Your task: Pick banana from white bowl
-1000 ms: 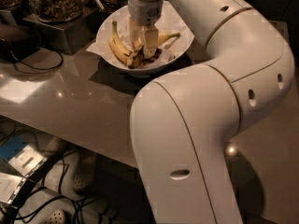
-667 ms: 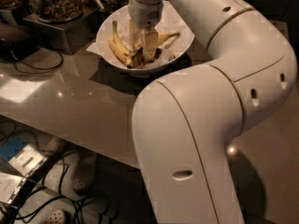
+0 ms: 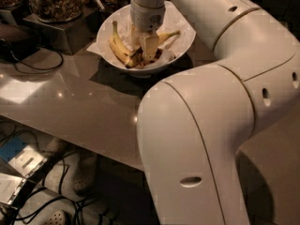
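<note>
The gripper [image 3: 149, 50] is down inside the white bowl [image 3: 161, 67], hanging from the wrist of the large white arm [image 3: 220, 107] that fills the right side of the view. It is partly open; whether it is closing cannot be told. The banana [image 3: 119, 45] lies just left of the gripper: its long thin stem points up and away, toward the far rim, and its dark bruised end curves in beneath the gripper's tip. Whether the two touch is hidden. A cleaner yellow banana [image 3: 168, 34] pokes out on the gripper's right side, over crumpled white paper [image 3: 177, 18] lining the bowl.

The bowl sits on a glossy grey-brown table [image 3: 79, 102]. Farther left of the gripper, well apart from it, stand a jar of nuts [image 3: 52, 1] on a metal box [image 3: 63, 32] and a looped black cable [image 3: 35, 64].
</note>
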